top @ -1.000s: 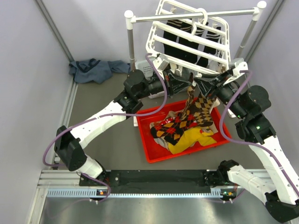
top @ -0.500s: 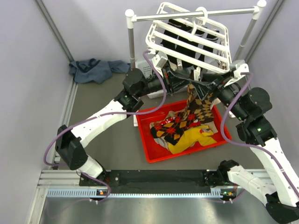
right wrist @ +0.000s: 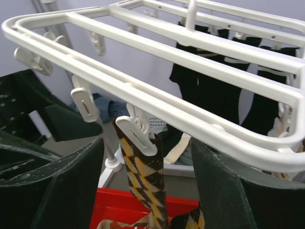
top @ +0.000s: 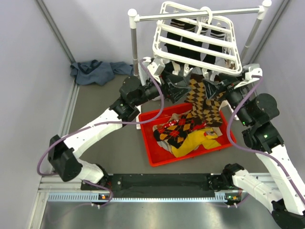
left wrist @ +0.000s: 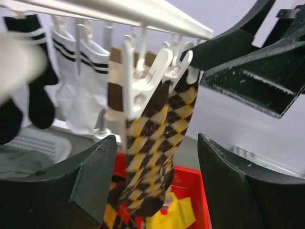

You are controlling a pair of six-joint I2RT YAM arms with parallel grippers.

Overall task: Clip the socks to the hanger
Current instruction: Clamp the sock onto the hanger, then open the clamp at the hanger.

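A brown, tan and cream argyle sock (top: 202,99) hangs from a clip on the front bar of the white hanger (top: 196,45). In the left wrist view the clip (left wrist: 143,83) pinches the sock (left wrist: 151,157), and my left gripper (left wrist: 157,179) stands open, fingers either side of the sock without touching it. In the right wrist view the same clip (right wrist: 141,131) holds the sock (right wrist: 143,179) under the hanger bar (right wrist: 190,112). My right gripper (right wrist: 147,188) is open around it too. From above, the left gripper (top: 183,88) and right gripper (top: 215,88) flank the sock. More argyle socks (top: 175,130) lie in the red bin (top: 147,143).
A yellow cloth (top: 193,142) lies in the bin beside the socks. The hanger hooks on a metal rod between white posts (top: 132,45). Black socks and white striped socks (left wrist: 81,88) hang from other clips. A blue cloth (top: 97,71) lies at the back left.
Both grippers have opened and let go. The sock now hangs by the clip alone. The hanger hangs much as before, and the left arm has shifted slightly left.
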